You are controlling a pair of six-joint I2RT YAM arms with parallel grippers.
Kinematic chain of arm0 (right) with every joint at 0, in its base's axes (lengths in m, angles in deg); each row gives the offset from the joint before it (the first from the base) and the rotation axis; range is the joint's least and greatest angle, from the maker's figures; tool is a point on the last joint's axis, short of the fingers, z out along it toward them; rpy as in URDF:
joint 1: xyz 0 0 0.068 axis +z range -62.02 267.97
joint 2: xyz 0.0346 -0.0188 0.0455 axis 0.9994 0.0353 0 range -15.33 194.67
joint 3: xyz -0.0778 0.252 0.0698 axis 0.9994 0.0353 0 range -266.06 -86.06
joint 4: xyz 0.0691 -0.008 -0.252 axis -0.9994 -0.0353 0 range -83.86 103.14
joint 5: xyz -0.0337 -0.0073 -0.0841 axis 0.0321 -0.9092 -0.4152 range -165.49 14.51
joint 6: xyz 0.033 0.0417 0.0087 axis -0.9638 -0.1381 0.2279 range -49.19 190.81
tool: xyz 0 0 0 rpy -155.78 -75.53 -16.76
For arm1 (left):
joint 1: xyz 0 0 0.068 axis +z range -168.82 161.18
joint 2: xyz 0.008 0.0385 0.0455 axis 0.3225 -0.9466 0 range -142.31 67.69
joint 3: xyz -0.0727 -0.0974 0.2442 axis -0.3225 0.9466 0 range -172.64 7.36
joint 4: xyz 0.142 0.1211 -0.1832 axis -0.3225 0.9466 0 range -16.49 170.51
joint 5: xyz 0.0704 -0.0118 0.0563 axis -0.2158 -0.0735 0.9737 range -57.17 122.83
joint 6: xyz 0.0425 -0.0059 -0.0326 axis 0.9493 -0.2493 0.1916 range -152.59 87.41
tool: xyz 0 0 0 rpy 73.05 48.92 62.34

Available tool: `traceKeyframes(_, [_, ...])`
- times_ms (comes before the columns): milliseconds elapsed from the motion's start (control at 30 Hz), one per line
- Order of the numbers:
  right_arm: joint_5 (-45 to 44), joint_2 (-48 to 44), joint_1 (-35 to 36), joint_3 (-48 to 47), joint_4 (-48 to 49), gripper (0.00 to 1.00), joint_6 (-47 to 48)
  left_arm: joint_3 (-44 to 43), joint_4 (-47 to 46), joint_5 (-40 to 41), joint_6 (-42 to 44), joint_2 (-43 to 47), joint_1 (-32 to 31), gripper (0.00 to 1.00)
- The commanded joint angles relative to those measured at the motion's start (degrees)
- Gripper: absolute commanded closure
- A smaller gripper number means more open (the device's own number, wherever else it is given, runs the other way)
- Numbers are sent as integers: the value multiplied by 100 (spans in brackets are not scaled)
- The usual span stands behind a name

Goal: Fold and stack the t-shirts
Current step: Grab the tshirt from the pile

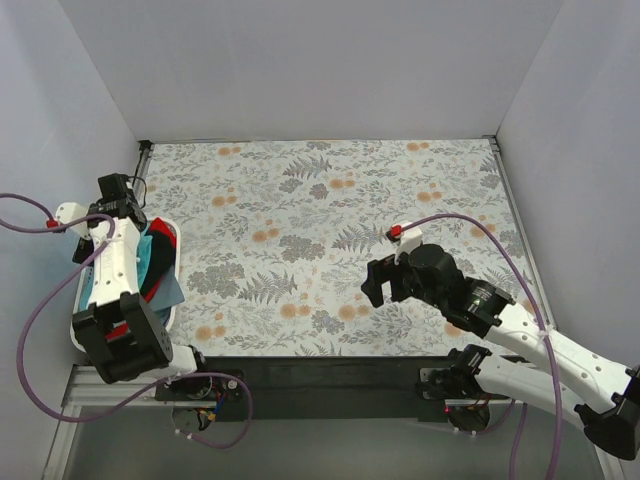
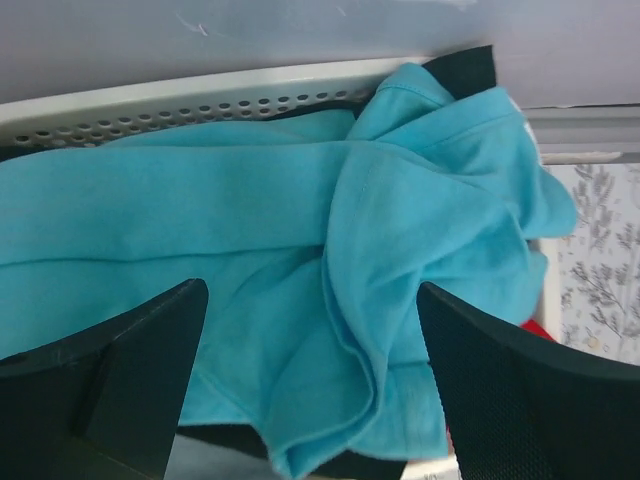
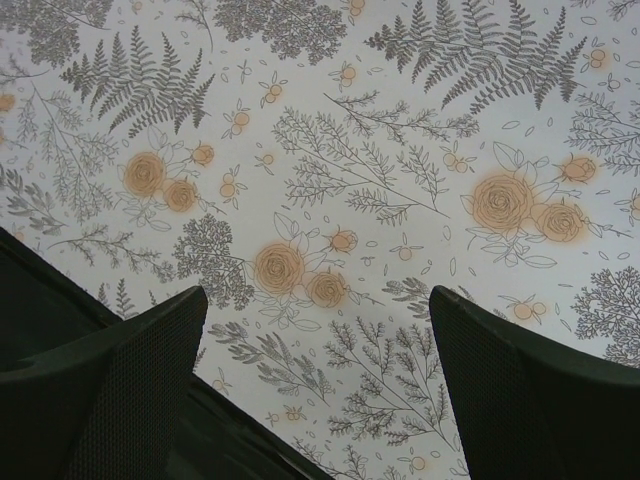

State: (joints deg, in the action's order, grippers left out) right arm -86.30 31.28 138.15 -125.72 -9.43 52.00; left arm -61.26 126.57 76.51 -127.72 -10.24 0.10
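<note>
same build on both sides: the left arm (image 1: 112, 262) and right arm (image 1: 565, 352) have smooth white shells on the long links and chunky black motor blocks at the joints. each one trails a thin purple cable (image 1: 18, 352) that runs to a little white plug (image 1: 400, 232) with a red tip. up close the fingers (image 2: 115, 385) are matte black wedges with a fine mesh-like texture, and the right ones (image 3: 540, 400) look the same.

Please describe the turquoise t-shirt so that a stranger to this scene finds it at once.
At the left edge of the floral table stands a white basket. The turquoise t-shirt lies crumpled on top inside it, under the open left hand; the black cloth and red cloth beside it only peek out.
</note>
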Motion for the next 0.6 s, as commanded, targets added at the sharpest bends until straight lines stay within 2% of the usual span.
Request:
traceKeyframes(0, [254,-161,19,-77,103,2,105,86,-339,-306,-59,-432,261,15])
traceKeyframes(100, [299,-222,28,-24,112,2,88,86,-673,-597,47,-784,306,17])
traceKeyframes(233, [360,-223,28,81,121,2,18,94,-884,-878,170,-882,306,30])
traceKeyframes(333, [413,-179,28,107,156,2,-44,252,-1148,-1045,302,-794,314,46])
traceKeyframes(500, [518,-100,19,72,165,2,-53,235,-1131,-1309,364,-663,341,100])
traceKeyframes(567, [545,-99,28,64,165,2,-44,174,-1210,-1458,521,-417,332,100])
